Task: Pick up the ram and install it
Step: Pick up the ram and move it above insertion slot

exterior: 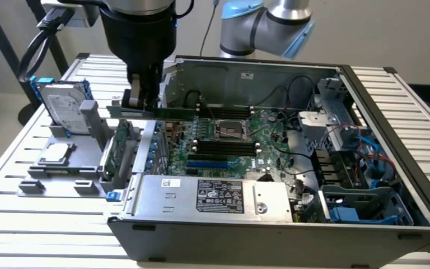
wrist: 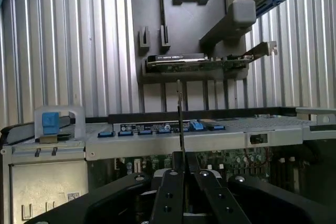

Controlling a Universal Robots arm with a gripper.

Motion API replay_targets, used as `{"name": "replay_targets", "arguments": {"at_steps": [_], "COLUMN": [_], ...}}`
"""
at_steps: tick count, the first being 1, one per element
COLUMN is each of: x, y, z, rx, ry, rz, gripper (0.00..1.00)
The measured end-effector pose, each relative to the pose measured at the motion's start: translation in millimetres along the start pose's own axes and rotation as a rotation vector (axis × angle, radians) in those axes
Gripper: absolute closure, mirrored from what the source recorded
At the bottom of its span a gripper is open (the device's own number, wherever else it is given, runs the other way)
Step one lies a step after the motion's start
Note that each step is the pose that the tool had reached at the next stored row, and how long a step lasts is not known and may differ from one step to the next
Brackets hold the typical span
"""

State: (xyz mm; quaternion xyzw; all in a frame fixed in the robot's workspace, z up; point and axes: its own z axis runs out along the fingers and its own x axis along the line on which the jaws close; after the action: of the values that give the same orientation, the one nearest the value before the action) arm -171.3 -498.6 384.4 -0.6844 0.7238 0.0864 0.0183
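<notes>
Jaws of the robot arm grip the long, thin green ram stick (exterior: 177, 112), held level above the open grey computer case (exterior: 275, 242) near the motherboard's black slots (exterior: 223, 147): pickup looks done, seating not yet.

Ram (exterior: 177, 112) green circuit board; table (exterior: 6, 224) ribbed metal.
</notes>
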Motion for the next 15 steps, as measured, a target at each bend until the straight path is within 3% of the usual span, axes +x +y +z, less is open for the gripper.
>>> {"name": "replay_targets", "arguments": {"at_steps": [4, 15], "x": [-1.4, -11.3], "y": [-9.8, -52.0], "z": [-0.6, -0.7], "rx": [-0.0008, -0.0008], "ry": [-0.0008, -0.0008], "rz": [-0.004, -0.004], "gripper": [0.86, 0.86]}}
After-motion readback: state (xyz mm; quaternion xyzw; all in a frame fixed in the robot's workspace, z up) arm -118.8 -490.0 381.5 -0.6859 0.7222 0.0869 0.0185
